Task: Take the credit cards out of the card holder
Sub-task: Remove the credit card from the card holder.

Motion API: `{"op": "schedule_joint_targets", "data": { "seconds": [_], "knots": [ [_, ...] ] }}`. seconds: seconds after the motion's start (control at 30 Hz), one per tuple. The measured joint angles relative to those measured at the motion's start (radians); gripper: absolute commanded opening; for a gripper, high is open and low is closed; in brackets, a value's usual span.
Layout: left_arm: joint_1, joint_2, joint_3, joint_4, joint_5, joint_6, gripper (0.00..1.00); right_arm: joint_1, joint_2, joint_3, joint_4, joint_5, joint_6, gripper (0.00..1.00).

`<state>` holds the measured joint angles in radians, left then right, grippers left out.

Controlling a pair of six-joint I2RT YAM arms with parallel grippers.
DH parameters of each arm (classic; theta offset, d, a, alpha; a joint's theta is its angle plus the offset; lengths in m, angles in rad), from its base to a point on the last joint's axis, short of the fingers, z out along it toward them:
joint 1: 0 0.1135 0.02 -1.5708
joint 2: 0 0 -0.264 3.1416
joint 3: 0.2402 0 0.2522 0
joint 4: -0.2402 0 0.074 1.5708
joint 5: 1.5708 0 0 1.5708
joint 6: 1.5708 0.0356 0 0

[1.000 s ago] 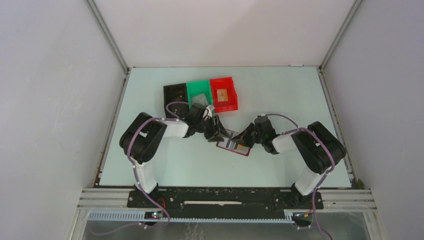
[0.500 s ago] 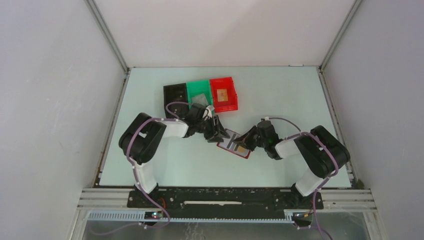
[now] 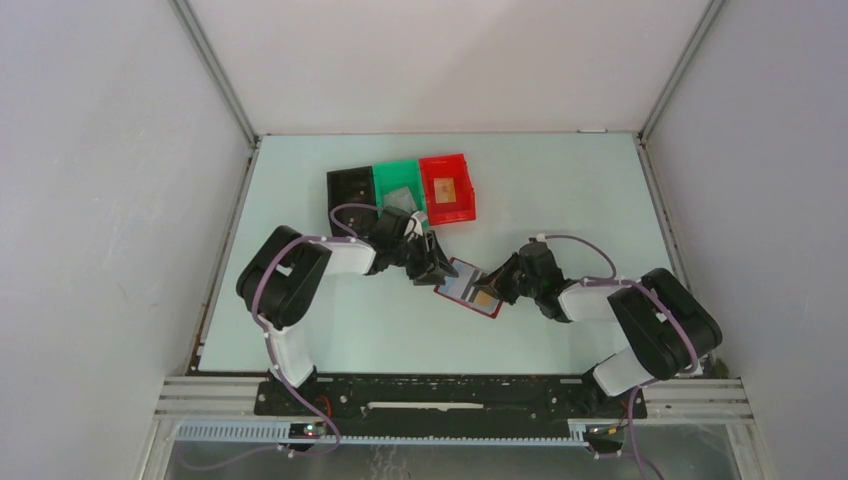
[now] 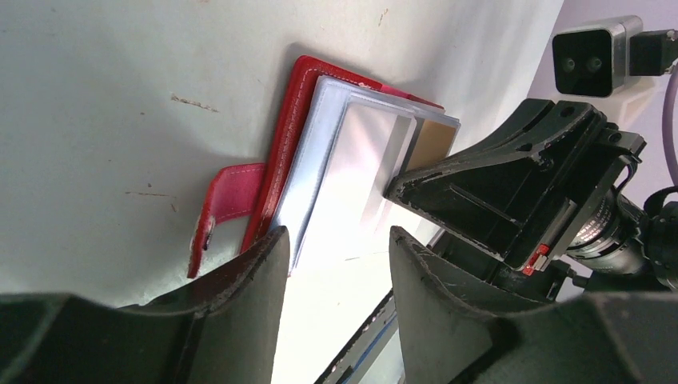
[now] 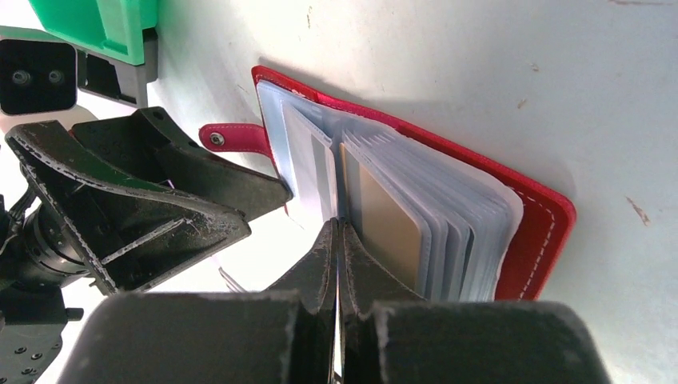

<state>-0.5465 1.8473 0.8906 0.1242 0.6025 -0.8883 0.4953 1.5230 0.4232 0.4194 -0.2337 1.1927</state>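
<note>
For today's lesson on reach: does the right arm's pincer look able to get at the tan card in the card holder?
Probably yes. The card holder lies open, the tan card shows among the clear sleeves, and the shut right pincer rests beside it; it must open first.

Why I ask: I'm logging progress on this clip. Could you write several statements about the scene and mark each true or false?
1. The card holder lies open on the table. True.
2. The right gripper is spread wide. False: it is shut, with its tips among the clear sleeves.
3. A tan card lies in the red bin. True.
4. The green bin holds nothing. False: a grey card lies in it.
5. The left gripper is open at the card holder's strap side. True.
</note>
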Motion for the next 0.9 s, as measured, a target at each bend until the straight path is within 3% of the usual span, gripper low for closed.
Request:
{"op": "schedule_joint_targets", "data": {
  "seconds": [0.9],
  "knots": [
    [0.004, 0.0, 0.0, -0.023, -0.015, 0.01, 0.56, 0.003, -0.204, -0.073, -0.171, 0.068, -0.029, 0.0]
  ]
}}
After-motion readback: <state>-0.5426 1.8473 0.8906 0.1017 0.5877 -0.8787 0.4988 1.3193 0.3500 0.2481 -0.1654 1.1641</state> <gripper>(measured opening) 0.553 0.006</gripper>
